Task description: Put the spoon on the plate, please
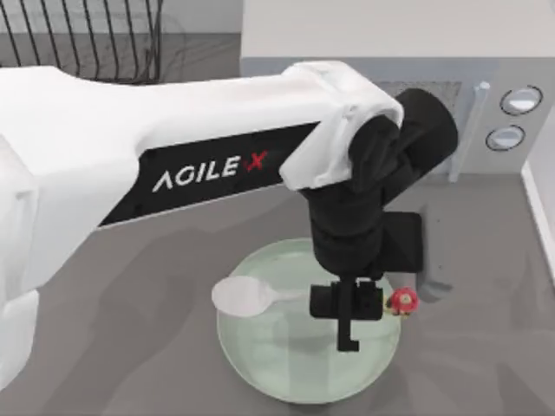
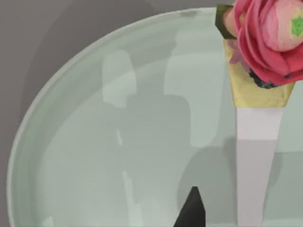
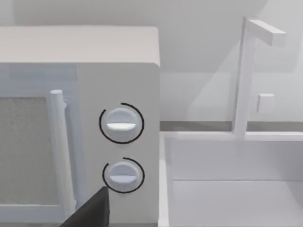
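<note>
The left gripper [image 1: 349,305] hung low over the plate [image 1: 260,368], astride the handle of the spoon [image 1: 247,295]; whether its fingers pinched the handle or had let go I could not tell. The spoon lay across the plate, bowl near the top view's left rim and red ornament [image 1: 402,300] reaching past the right rim. In the left wrist view the handle [image 2: 255,161] ran over the glaze toward the ornament. Bare table ringed the plate, so a straight lift looked unobstructed. Farther back stood a microwave [image 1: 512,113] and wire rack [image 1: 87,39]. The right arm faced the microwave's 2 dials [image 3: 121,124].
</note>
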